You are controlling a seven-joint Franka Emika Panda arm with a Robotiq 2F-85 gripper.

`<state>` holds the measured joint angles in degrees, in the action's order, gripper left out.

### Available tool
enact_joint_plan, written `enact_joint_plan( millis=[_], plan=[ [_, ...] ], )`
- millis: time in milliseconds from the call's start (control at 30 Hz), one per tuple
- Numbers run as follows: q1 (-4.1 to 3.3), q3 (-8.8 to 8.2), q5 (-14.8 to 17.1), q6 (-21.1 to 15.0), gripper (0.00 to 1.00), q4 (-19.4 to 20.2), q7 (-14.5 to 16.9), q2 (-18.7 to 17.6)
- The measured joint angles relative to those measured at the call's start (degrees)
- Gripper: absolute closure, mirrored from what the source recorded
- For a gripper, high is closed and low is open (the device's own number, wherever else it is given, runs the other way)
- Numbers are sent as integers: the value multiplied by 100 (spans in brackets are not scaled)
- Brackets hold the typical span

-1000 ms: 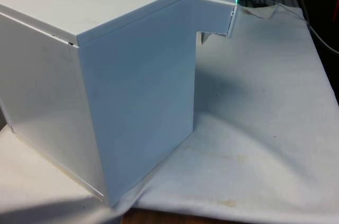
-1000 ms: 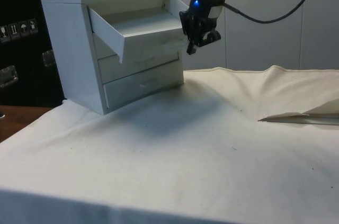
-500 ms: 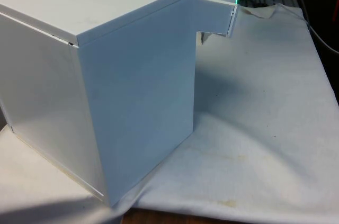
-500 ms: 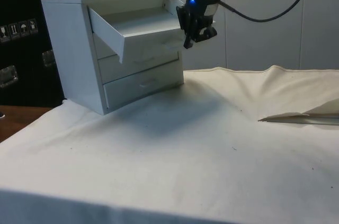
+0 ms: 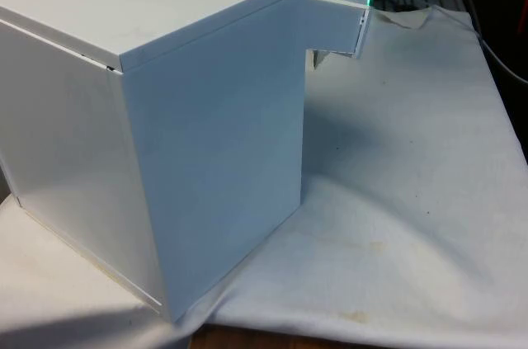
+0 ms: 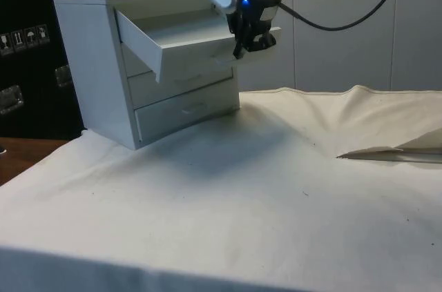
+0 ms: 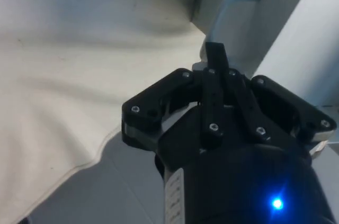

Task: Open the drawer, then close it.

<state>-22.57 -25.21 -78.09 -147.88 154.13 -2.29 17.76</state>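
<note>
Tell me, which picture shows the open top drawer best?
The side view: the top drawer is seen from its front, pulled out of the chest, with the gripper at its front. The front view gives just the drawer's end poking past the chest's back. In the wrist view I can't tell which drawer shows.

A smooth, matt white finish was seen on the chest of drawers (image 6: 141,64); the table cloth (image 6: 276,188) was soft, creased white fabric, faintly stained.
</note>
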Motion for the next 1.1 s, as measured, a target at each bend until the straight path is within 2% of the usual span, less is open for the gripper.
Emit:
enact_joint_plan(
  millis=[333, 767, 1100],
  plan=[
    [-11, 80, -573, 286, 100, -109, -510, -63],
    [-29, 195, -922, 630, 100, -109, -871, -63],
    [-40, 338, -1215, 1026, 100, -109, -1203, -63]
  ],
)
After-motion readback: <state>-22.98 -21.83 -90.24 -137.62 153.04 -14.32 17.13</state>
